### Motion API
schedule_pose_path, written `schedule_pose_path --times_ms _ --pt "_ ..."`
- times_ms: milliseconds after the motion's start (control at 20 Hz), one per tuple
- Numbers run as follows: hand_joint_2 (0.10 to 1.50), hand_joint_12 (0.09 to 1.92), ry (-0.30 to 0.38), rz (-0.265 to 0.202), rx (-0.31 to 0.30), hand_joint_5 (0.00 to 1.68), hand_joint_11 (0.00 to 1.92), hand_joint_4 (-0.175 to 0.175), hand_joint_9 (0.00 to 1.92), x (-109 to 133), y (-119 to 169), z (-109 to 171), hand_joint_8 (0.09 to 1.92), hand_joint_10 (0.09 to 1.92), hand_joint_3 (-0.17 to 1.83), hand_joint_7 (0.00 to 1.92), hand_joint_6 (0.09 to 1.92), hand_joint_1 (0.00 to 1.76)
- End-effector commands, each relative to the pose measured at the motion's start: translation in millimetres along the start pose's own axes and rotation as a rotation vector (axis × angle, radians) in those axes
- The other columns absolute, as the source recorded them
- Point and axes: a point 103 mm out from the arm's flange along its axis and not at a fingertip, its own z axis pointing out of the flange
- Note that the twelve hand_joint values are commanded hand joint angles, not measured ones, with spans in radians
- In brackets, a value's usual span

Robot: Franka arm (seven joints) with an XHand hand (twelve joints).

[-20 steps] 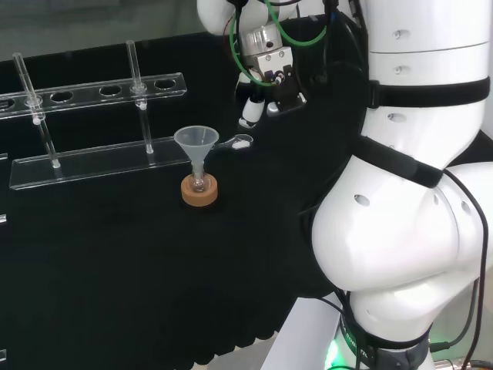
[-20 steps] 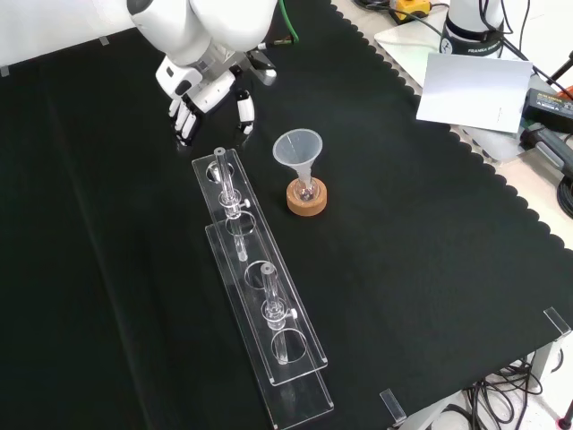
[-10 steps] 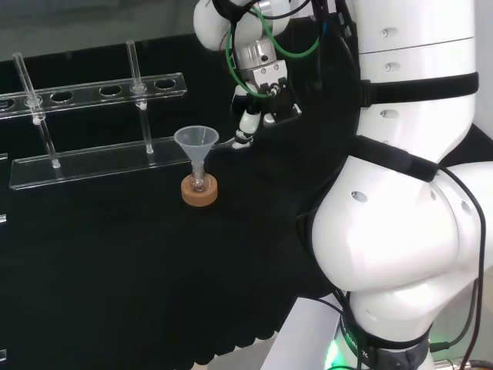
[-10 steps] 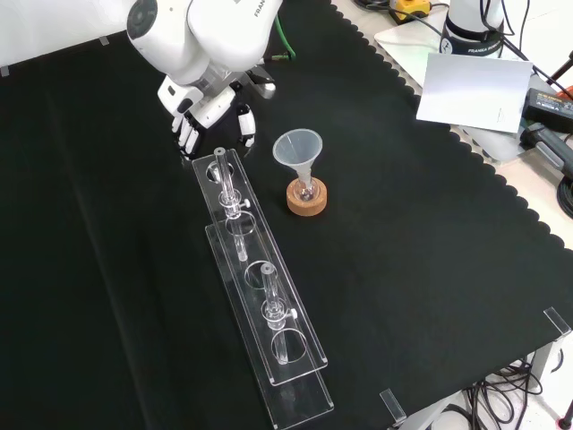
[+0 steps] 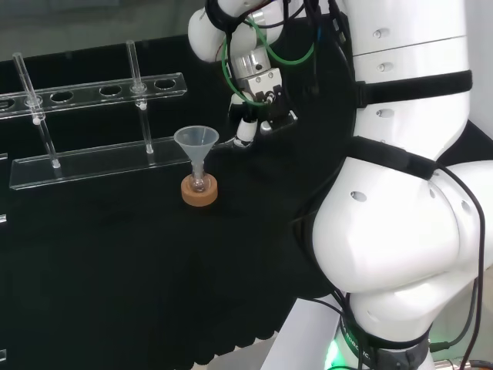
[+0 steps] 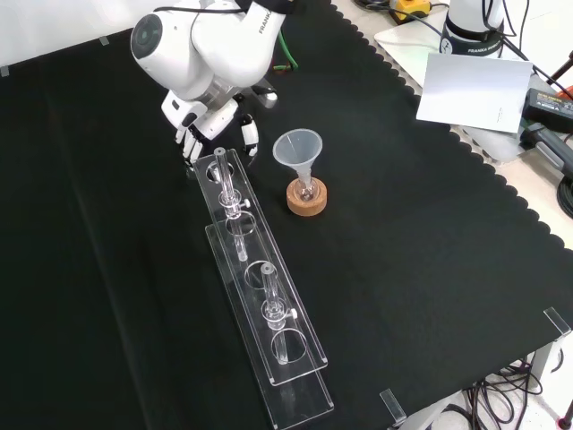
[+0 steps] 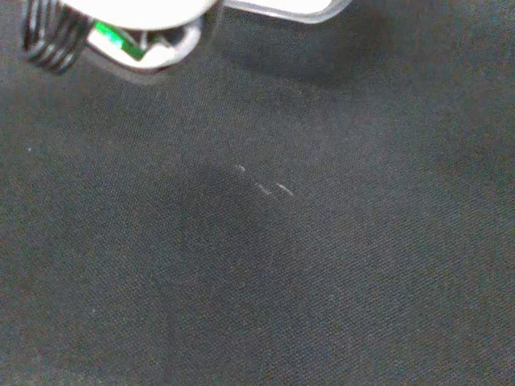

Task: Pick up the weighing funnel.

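Head view: the hand (image 5: 262, 100) points its fingers (image 5: 245, 131) down at the counter (image 5: 115, 254), spread wide, their tips at a faint glint, seemingly the weighing funnel (image 5: 233, 144), with the funnel (image 5: 196, 142) just left of them. Front view: the thumb (image 6: 249, 134) stands apart from the fingers, with the tube rack (image 6: 260, 278) just below them. Wrist view: faint glints on the cloth, too slight to name.
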Motion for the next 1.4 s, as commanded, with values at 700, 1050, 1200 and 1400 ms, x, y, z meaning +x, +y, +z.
schedule_pose_path --times_ms 700,1050,1200,1400 --pt "0.56 1.28 -0.042 0.014 -0.015 0.62 0.44 0.014 0.72 1 11 10 0.66 0.51 0.63 0.47 0.44 0.91" --pt "0.57 1.28 -0.047 0.021 -0.027 0.64 0.45 0.030 0.74 -1 13 12 0.66 0.51 0.63 0.50 0.64 0.93" --pt "0.57 1.28 -0.046 0.021 -0.027 0.67 0.46 0.037 0.75 0 14 12 0.66 0.51 0.64 0.51 0.67 0.93" --pt "0.57 1.28 -0.045 0.021 -0.030 0.68 0.47 0.039 0.76 -1 15 14 0.66 0.51 0.64 0.52 0.69 0.94"
